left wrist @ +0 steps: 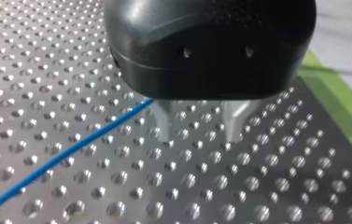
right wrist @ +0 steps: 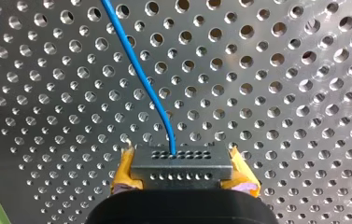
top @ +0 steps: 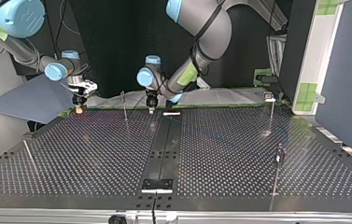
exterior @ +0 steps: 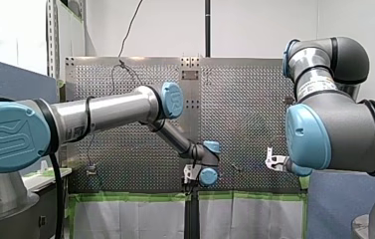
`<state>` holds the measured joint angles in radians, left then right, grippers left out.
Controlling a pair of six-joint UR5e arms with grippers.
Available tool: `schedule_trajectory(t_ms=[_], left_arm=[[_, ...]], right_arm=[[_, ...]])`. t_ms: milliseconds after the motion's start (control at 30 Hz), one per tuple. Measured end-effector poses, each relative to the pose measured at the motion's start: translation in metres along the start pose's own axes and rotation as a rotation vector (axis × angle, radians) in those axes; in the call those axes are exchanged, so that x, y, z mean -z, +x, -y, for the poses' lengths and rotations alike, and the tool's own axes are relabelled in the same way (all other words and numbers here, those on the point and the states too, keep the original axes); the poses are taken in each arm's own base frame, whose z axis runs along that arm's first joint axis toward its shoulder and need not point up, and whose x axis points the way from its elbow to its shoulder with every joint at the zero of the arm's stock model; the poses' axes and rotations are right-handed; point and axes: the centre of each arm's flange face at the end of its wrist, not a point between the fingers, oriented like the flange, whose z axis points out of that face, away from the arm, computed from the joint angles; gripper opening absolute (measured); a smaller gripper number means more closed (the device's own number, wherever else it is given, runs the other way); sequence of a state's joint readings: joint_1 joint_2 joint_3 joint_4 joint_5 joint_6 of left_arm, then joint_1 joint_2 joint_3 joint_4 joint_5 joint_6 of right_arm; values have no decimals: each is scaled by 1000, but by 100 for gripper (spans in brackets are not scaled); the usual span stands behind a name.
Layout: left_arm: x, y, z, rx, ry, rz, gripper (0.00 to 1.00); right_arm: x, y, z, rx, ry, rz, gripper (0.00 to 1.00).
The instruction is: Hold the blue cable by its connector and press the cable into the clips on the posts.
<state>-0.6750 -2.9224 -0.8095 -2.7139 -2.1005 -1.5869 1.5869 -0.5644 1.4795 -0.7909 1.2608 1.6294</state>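
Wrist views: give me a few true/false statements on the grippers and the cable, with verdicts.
1. The connector sits clamped in my right gripper. True.
2. The blue cable is gripped by my left gripper. False: its fingers stand open with nothing between them, and the cable passes beside them.
3. The blue cable leaves the connector and runs ahead over the perforated table. True.
4. The pads on my right gripper are black. False: they are yellow.
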Motion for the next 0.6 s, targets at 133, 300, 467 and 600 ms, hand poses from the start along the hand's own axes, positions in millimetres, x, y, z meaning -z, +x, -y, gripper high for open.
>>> schedule_trajectory(t_ms=[133,300,467,600], left_arm=[[9,-8,5,-3,34,-10,100],[22,-23,9,-22,57,-7,100],[36,-22,16,-45,90,-32,100],[49,-15,24,-73,112,-62,100]], right_arm=[[0,0,0,-1,1,4,0],[1,-1,1,-3,2,9,0],[1,-1,2,-3,3,11,0],[1,-2,2,-4,3,13,0]])
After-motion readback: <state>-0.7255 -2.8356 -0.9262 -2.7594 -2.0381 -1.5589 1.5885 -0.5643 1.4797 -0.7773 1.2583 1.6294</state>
